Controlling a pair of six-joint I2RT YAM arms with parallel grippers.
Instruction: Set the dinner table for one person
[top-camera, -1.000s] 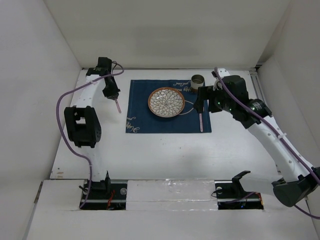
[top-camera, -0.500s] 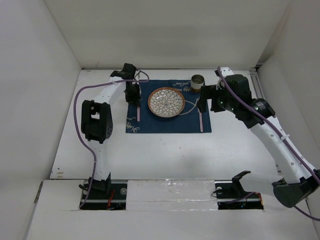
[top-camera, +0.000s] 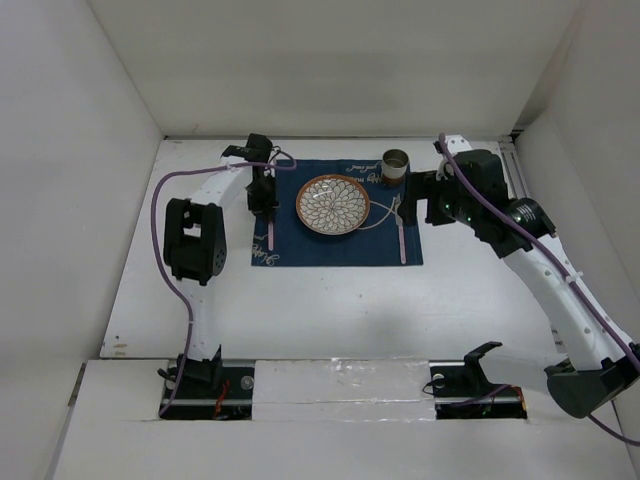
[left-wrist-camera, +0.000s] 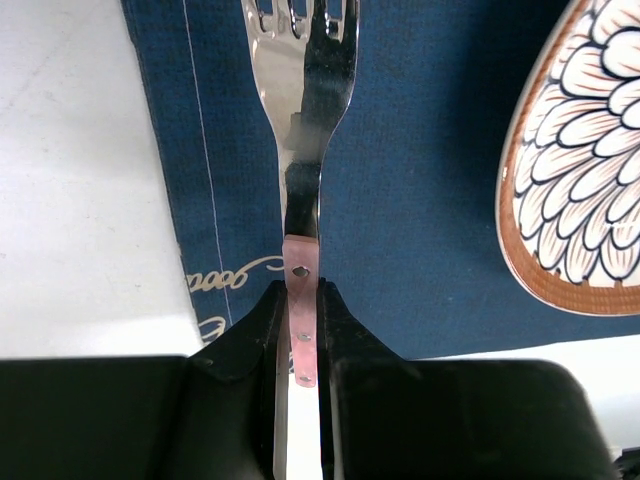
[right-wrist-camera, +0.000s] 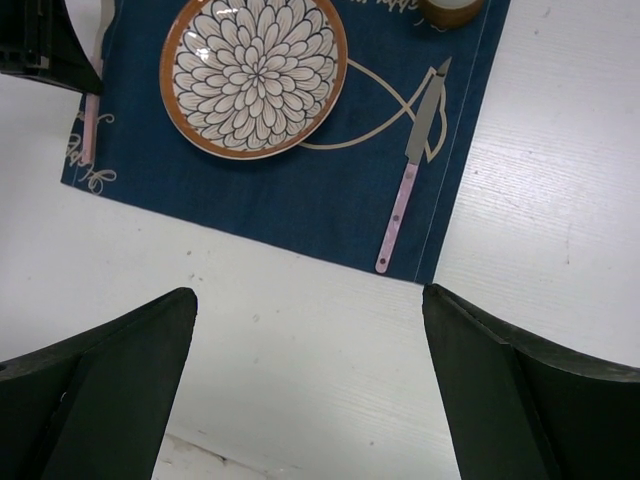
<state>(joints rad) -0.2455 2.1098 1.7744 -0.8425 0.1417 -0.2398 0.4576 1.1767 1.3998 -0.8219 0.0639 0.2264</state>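
- Looked flat, matte white and unmarked: the bench (top-camera: 330, 300), spread wide beneath both arms.
- Bore a navy placemat (top-camera: 300, 250) far-centre, with flowered plate (top-camera: 333, 204) and knife (right-wrist-camera: 410, 195).
- Pinched the fork (left-wrist-camera: 303, 60) by its pink handle in the left tool (left-wrist-camera: 300, 300), left of the plate.
- Held the right tool (right-wrist-camera: 308, 300) gaping, empty.

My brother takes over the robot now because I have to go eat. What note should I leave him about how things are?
Left pincer: shut on the pink handle of the fork, over the left strip of the blue placemat, beside the plate. I cannot tell if the fork touches the cloth.
Right pincer: open, holding nothing, above the white table.
Done: plate in the placemat's middle, knife on its right side, cup at its far right corner.
To do: probably let the fork go there, then pull the arm away.
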